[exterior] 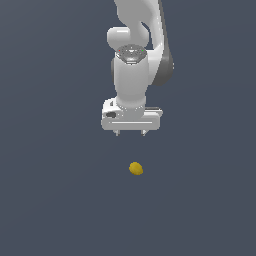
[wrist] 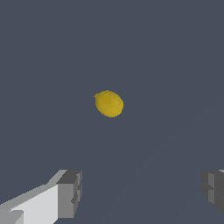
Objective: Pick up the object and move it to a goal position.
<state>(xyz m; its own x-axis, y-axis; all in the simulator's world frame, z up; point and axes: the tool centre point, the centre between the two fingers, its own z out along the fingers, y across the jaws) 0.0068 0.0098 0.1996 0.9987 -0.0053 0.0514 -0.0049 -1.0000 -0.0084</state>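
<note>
The object is a small yellow, slightly oval lump lying alone on the dark grey surface; the wrist view shows it well ahead of the fingers. My white gripper hangs above it, pointing down, a short way higher in the exterior view and slightly toward that view's left. Its two short fingertips stand far apart with nothing between them. In the wrist view the gripper is open, one grey finger pad at each side. No goal marker shows.
The white arm rises from the gripper to the top of the exterior view. Around it lies only the flat dark grey surface.
</note>
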